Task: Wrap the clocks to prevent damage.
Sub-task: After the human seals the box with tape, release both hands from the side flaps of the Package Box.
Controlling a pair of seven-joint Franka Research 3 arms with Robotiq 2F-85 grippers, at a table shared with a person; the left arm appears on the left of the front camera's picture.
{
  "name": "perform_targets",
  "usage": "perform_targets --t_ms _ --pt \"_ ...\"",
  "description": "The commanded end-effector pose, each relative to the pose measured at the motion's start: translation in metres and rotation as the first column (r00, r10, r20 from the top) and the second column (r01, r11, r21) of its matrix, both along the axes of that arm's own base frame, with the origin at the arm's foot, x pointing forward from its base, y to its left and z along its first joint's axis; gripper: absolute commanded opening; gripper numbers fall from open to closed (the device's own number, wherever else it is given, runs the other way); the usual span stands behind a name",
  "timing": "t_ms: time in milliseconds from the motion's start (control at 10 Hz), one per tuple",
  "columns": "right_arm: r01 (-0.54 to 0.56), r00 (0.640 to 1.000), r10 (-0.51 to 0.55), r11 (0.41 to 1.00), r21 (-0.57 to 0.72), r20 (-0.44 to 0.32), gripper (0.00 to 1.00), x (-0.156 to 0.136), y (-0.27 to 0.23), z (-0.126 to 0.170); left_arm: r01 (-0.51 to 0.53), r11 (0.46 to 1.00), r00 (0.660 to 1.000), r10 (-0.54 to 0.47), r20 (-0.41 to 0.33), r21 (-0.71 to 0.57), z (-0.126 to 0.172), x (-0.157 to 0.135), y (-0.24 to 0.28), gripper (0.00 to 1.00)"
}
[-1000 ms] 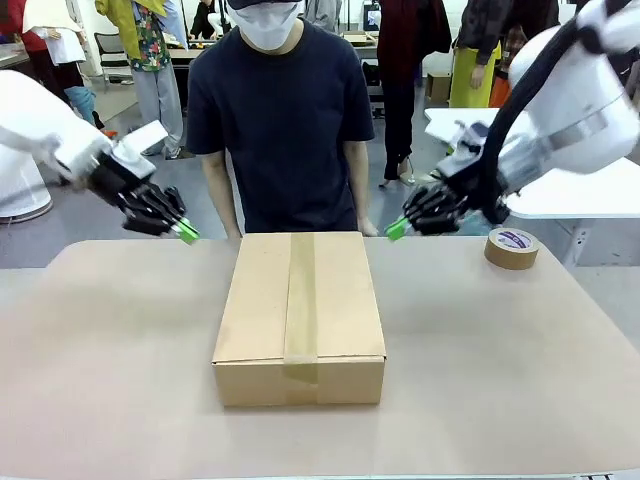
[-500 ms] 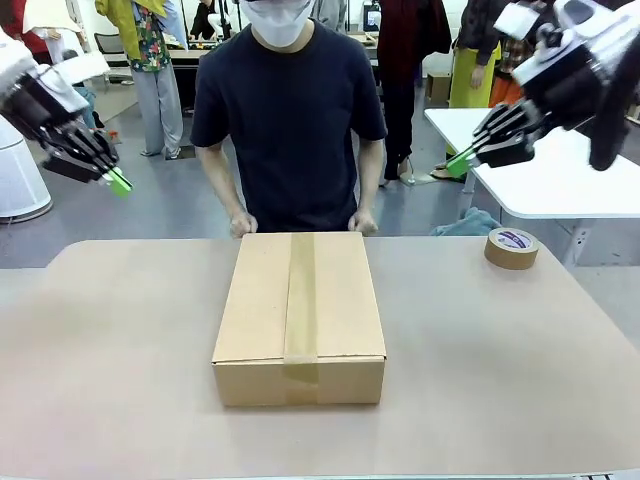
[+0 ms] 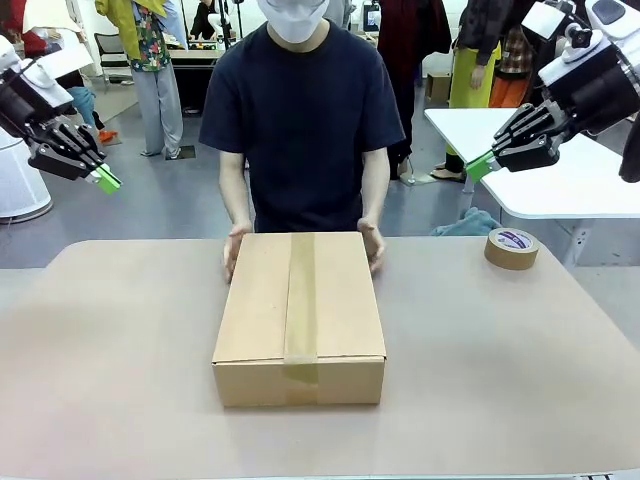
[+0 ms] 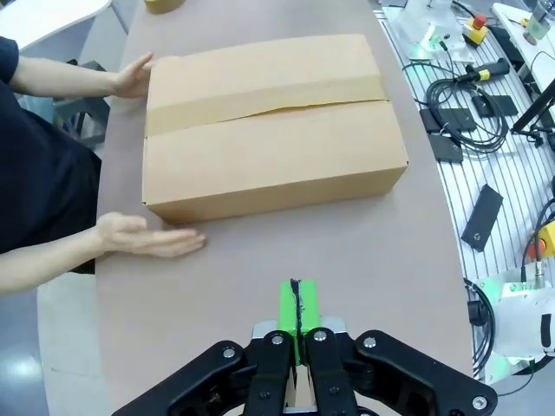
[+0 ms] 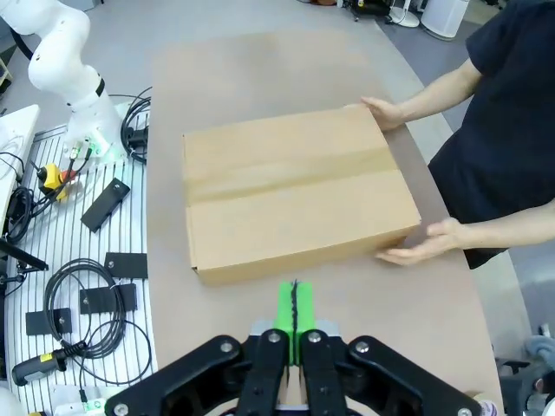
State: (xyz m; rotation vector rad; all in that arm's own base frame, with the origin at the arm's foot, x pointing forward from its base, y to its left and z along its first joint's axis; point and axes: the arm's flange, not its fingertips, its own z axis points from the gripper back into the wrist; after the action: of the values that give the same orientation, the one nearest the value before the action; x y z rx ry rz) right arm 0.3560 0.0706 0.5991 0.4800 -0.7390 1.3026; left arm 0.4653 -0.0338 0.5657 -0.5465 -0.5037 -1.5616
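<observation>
The clocks' bubble-wrap bundle is hidden from view. A brown cardboard carton (image 3: 300, 315) taped shut along its top sits mid-table, also seen as the carton (image 4: 264, 126) and the carton (image 5: 295, 191). The person's two hands (image 3: 235, 250) press against the carton's far corners. My left gripper (image 3: 103, 181) hangs high at the left, shut with nothing in it, its green pads (image 4: 297, 308) pressed together. My right gripper (image 3: 482, 166) is raised at the right, also shut and empty, pads (image 5: 295, 310) together. Both are well away from the carton.
A roll of brown tape (image 3: 511, 247) lies on the table at the far right. A white side table (image 3: 560, 180) stands behind the right arm. Cables and devices (image 4: 468, 95) lie on the slatted rack beside the table edge.
Both grippers have risen and pulled outward from beside the carton's far corners. The person has stepped in and laid both hands against the carton's far sides.
</observation>
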Motion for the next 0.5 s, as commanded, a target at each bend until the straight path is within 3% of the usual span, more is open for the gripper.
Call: perform_targets --t_ms 0,400 --pt "0.013 1.0 -0.013 1.0 -0.011 0.002 0.01 0.0 0.0016 0.0044 0.0 1.0 1.0 0.0 0.005 0.004 0.0038 0.0034 -0.0001 0.01" --pt "0.013 1.0 -0.013 1.0 -0.011 0.002 0.01 0.0 0.0016 0.0044 0.0 1.0 1.0 0.0 0.005 0.004 0.0038 0.0034 -0.0001 0.01"
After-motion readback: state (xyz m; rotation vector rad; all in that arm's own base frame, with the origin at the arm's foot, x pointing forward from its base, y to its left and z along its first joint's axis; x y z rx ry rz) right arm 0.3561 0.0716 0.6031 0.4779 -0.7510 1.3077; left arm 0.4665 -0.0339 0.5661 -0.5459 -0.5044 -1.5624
